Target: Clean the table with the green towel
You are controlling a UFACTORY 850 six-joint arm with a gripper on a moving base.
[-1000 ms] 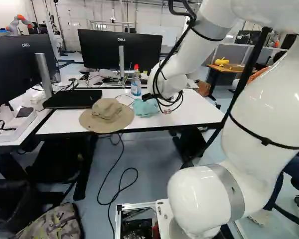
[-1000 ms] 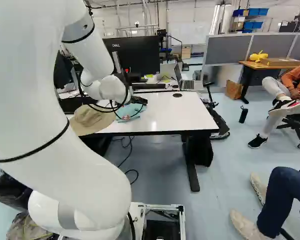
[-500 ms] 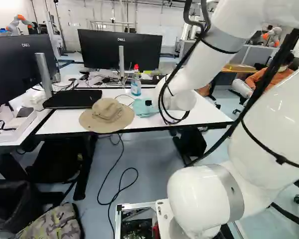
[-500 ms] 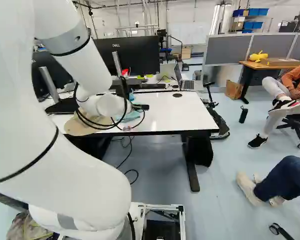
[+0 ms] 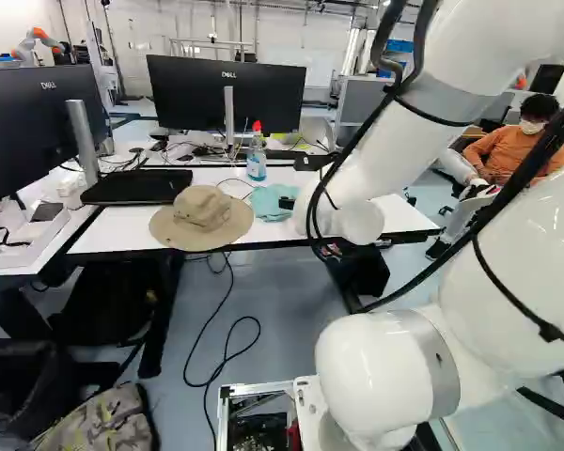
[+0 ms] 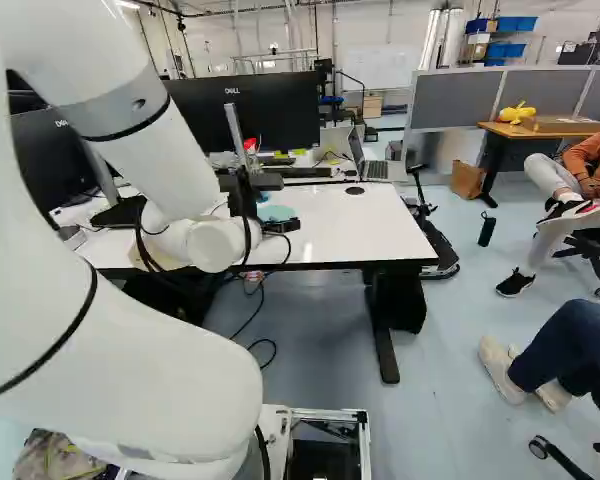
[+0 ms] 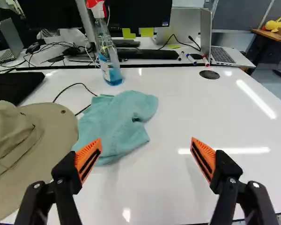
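So my claw (image 5: 333, 251) is spread wide, holding zilch. The green towel (image 7: 119, 122) is bunched up on the tabletop (image 7: 182, 117), ahead of me, right beside the sun hat (image 7: 47, 140). Its long axis runs diagonally, from near my hat-side finger out towards the open laptop (image 7: 227, 55). Spray bottle (image 7: 108, 58) sits just beyond it.
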